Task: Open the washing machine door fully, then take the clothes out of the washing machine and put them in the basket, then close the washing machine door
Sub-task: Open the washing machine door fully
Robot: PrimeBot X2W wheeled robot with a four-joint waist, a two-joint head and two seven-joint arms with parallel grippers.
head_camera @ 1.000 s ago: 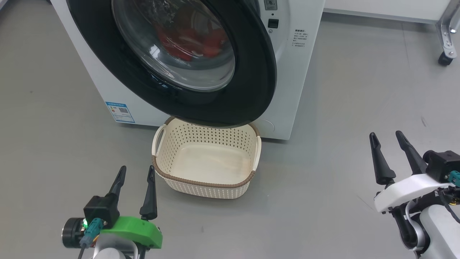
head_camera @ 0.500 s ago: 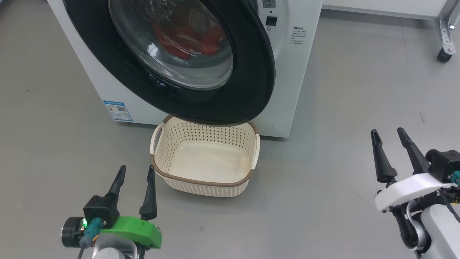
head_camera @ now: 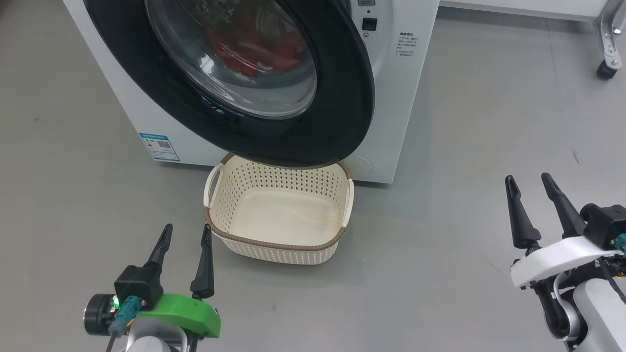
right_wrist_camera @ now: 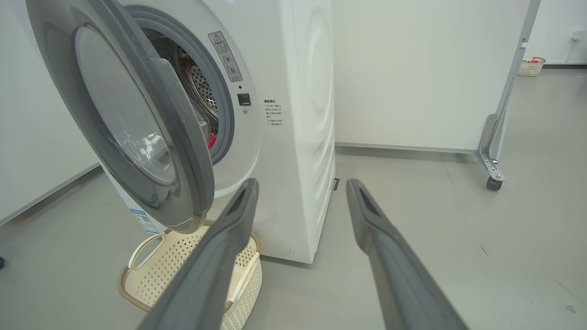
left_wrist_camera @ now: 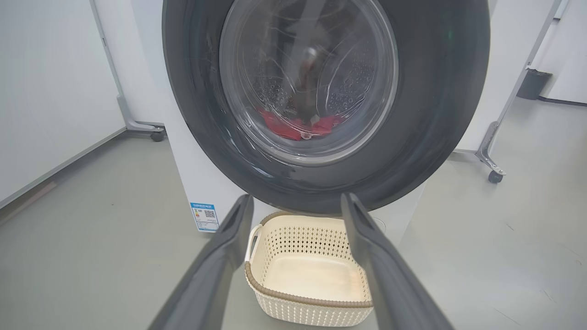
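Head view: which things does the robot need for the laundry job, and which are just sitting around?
For the job: washing machine door, red clothes, washing machine, cream basket.

Just sitting around: metal stand leg, its caster wheel.

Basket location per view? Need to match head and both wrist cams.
Head view: basket centre, just below the washing machine door.
Left wrist view: basket bottom centre.
Right wrist view: basket bottom left.
Shared landmark: the door's lower edge, above the basket's back rim in all three.
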